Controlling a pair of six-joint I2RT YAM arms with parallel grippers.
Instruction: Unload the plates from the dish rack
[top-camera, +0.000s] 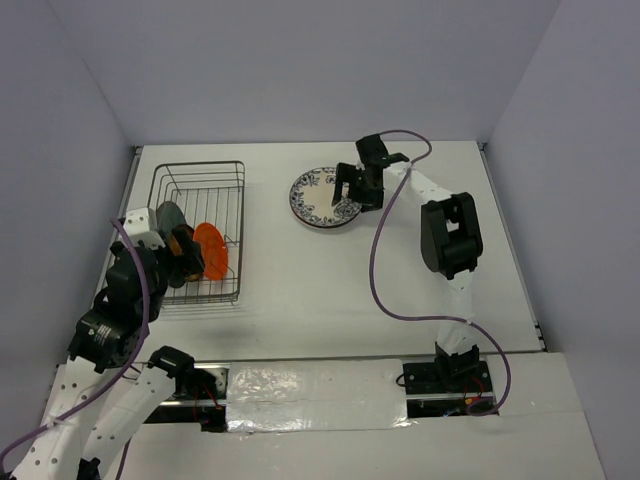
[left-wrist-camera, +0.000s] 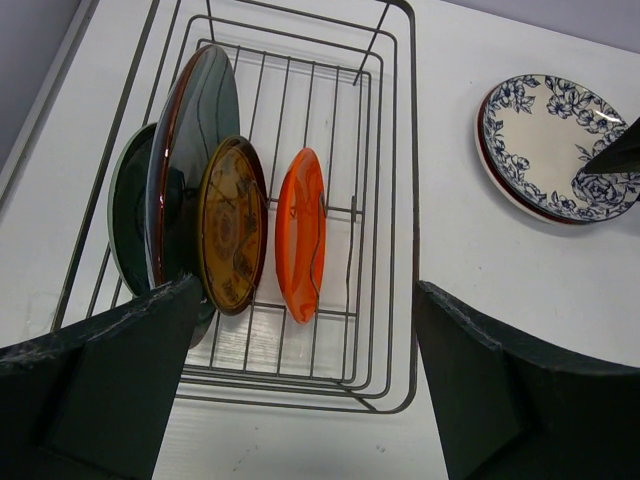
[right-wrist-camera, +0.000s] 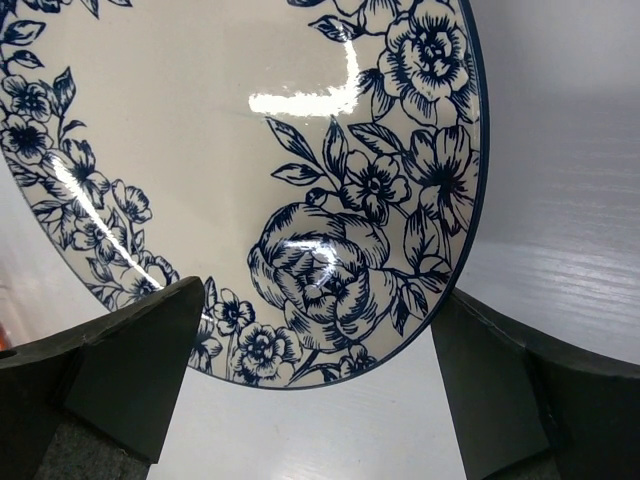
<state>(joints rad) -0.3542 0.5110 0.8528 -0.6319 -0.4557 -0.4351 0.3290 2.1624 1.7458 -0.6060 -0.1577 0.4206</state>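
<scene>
At nine o'clock on the bench (top-camera: 300, 300), the dish rack (left-wrist-camera: 412, 200) holds plates (left-wrist-camera: 230, 225) on edge between its wires, rims up for easy pinching. The orange plate (left-wrist-camera: 301, 235) stands on their three o'clock side. The left pincer (left-wrist-camera: 300, 400) hangs spread above them. At twelve o'clock the white-and-blue plate (top-camera: 312, 198) lies flat, with the right pincer (right-wrist-camera: 320, 400) spread astride its rim, gripping nothing.

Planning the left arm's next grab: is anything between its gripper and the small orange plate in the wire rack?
Nothing visible. The open left gripper hangs over the small round orange plate, upright at the row's end in the silver wire dish rack; the brown-patterned plate beside it stands apart.
</scene>
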